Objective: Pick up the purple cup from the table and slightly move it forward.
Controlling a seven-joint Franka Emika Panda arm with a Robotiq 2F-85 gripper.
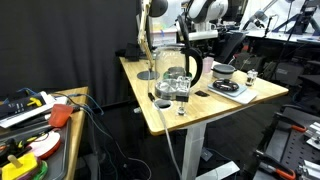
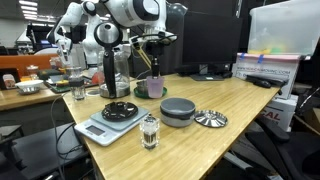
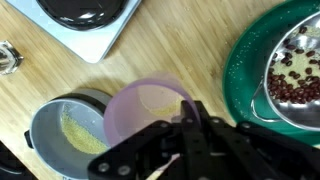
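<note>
The purple cup (image 3: 150, 112) is a translucent lilac cup, seen from above in the wrist view. My gripper (image 3: 190, 112) is shut on its rim, one finger inside and one outside. In an exterior view the cup (image 2: 154, 88) hangs under the gripper (image 2: 150, 72) near the back of the light wood table (image 2: 250, 110). I cannot tell whether its base touches the top. In an exterior view the table (image 1: 150, 108) shows, and the cup is visible beside glassware.
Next to the cup are a grey bowl of yellow grain (image 3: 70, 135), a green plate (image 3: 240, 60) holding a metal bowl of beans, and a white scale (image 3: 85, 25). Also on the table are a scale with a black dish (image 2: 118, 115), a glass jar (image 2: 150, 130) and a grey bowl (image 2: 178, 110).
</note>
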